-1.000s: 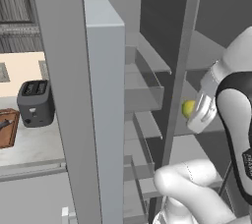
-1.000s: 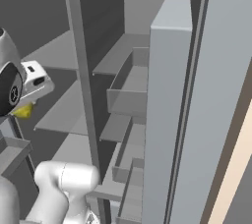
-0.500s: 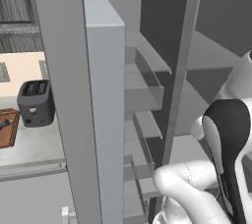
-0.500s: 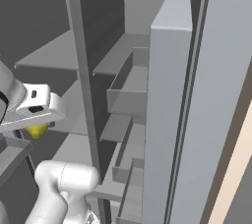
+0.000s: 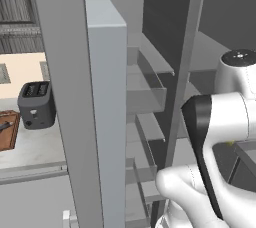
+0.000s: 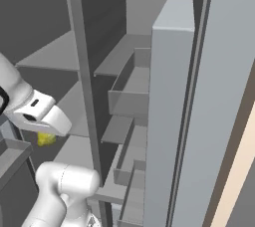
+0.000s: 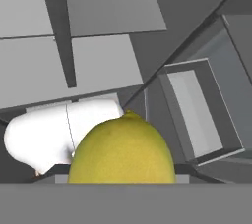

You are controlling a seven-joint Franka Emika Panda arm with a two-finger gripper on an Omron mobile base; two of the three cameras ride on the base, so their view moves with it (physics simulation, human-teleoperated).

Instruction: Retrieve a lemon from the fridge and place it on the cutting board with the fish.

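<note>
The lemon (image 7: 123,152), bright yellow and oval, sits close up at the bottom of the hand view. From the right base it hangs under the white hand as a small yellow lump, the lemon (image 6: 46,140), with my gripper (image 6: 44,133) shut on it in front of the lower shelves. The fridge (image 5: 105,97) stands open, its grey shelves and door bins bare. Far left on the counter, the reddish-brown cutting board (image 5: 7,131) shows at the frame's edge, with a slim dark shape, the fish (image 5: 4,125), lying on it.
A dark grey toaster (image 5: 36,104) stands on the counter beside the board. The fridge's open door (image 6: 169,101) and its bins (image 6: 130,102) rise close to the arm's right. A grey centre post (image 6: 82,71) divides the shelves.
The hand has come down and back from the shelves with the lemon still in it. The arm's elbow now blocks more of the left base view.
</note>
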